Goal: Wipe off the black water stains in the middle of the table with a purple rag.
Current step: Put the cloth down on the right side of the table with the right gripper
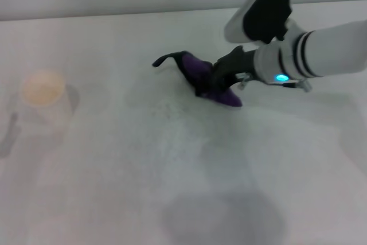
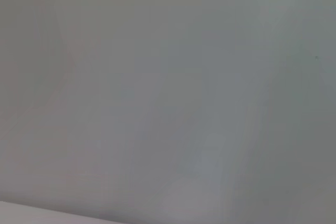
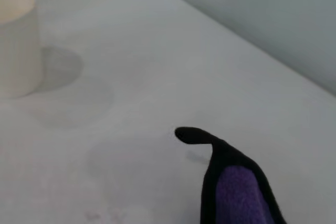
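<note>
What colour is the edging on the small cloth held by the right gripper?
Black, around the deep-purple soft cloth; the right wrist view shows it best.

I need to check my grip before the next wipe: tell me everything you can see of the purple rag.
The purple rag is a soft, deep-purple cloth with black edging, bunched up rather than flat. One black pointed corner sticks up and curls toward the robot's left. It lies on the white table, near the far middle. The right gripper is closed on its middle, pressing it onto the tabletop. No black stain shows near it.
</note>
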Controlling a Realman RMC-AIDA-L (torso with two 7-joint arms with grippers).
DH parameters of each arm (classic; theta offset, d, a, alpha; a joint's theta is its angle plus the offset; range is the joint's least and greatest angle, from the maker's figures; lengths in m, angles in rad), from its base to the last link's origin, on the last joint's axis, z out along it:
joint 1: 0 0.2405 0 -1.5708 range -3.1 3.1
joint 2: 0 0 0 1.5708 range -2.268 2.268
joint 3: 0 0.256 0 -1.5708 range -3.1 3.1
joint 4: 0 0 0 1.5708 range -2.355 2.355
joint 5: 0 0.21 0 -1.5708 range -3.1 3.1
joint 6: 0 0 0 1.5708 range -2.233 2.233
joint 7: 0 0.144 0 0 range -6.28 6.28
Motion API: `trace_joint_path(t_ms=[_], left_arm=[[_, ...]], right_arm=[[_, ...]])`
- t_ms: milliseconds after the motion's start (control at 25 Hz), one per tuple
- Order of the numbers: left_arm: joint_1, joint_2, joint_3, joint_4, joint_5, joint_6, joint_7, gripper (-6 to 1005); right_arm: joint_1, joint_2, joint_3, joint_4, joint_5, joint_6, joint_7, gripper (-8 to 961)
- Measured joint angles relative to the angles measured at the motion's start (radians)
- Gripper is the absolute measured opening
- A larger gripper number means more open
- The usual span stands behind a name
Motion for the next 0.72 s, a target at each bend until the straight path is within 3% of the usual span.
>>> trace_joint_path(t_ms=[200,640,720], left_arm=[[-0.001,0.002,0.0,0.002,0.0,-0.001,0.003,887],[-0.009,0.005,0.0,0.005,0.0,-0.001,0.004,887],[-0.009,0.006,0.0,0.005,0.0,-0.001,0.004,887]], right_arm=[[-0.053,0.001,0.093,0.077,-0.006,0.098,-0.095,111],[-0.051,0.008,0.095,0.078,-0.066,0.124,-0.101,122],[-0.052,0.008,0.095,0.078,-0.068,0.115,-0.099,176]])
